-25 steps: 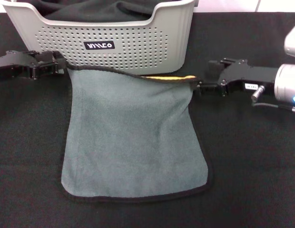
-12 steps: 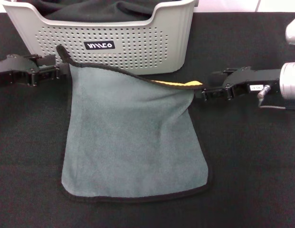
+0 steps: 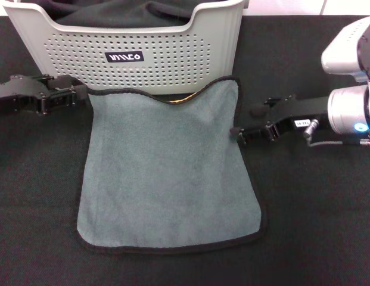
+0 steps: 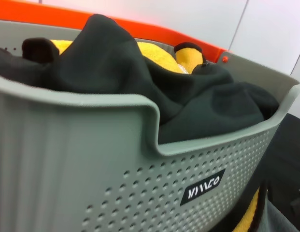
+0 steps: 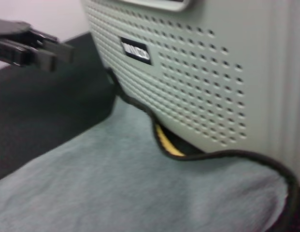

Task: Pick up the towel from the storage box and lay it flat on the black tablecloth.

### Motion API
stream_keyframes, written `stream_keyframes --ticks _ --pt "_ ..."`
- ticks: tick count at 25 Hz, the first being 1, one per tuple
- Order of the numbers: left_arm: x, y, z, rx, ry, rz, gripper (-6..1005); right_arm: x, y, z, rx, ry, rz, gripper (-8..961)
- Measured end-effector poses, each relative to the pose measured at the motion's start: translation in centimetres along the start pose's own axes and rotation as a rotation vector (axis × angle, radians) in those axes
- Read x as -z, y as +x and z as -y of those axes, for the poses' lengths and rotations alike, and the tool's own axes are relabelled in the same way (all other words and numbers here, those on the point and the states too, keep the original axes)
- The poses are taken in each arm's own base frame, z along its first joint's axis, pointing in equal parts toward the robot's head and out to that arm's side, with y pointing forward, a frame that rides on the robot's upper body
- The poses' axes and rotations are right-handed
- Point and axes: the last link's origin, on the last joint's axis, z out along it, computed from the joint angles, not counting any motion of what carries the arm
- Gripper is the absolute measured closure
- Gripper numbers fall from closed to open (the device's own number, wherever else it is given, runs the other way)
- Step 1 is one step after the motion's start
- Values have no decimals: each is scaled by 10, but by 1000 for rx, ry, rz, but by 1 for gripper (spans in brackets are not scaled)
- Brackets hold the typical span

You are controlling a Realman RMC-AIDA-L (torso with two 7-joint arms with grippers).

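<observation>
My left gripper (image 3: 82,95) is raised well above the black tablecloth (image 3: 36,196), near the towel's far left corner and close in front of the storage box (image 3: 220,53); whether its fingers are parted or closed I cannot tell from here. My right gripper (image 3: 235,132) is on the other side, its tip touching or nearly touching the towel's right edge partway down, and again I cannot tell how its fingers stand. Between the two lies the towel (image 3: 167,179), grey-teal side up with black stitched edging all round, spread on the tablecloth in front of the box. Its far edge is not quite flat — the right far corner rides up against the box's perforated front wall, and under the middle of that edge a sliver of the yellow reverse (image 5: 168,145) shows where the hem lifts. My right wrist view shows this closely: the black hem (image 5: 222,157) curling along the foot of the box (image 5: 212,72), and my left gripper (image 5: 60,53) farther off, above the tablecloth (image 5: 48,111). Inside the box (image 4: 92,159) a dark charcoal cloth (image 4: 140,92) is heaped up to the scooped rim, with bits of yellow fabric (image 4: 159,57) poking out behind it. On the front wall sits a small black label (image 3: 124,57) with white letters; I cannot make the word out for certain.
</observation>
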Motion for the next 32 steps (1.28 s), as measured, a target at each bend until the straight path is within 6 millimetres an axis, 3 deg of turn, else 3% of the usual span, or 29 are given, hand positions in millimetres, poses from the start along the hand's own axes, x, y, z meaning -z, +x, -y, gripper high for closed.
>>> stream_keyframes --ticks 5,12,15,25,32 --pt "4 -1 -14 -51 -91 -26 473 21 8 -21 43 -85 52 95" --pt "29 0 -73 -329 -421 -305 475 56 5 -70 203 -349 239 95" --pt "36 -2 -86 -368 -489 -396 477 68 2 -86 238 -456 316 96" --pt "56 -10 -94 -287 -597 -351 484 88 -15 -106 297 -588 502 96" --pt "64 -9 -93 -229 -629 -319 484 83 -18 -108 304 -601 531 95"
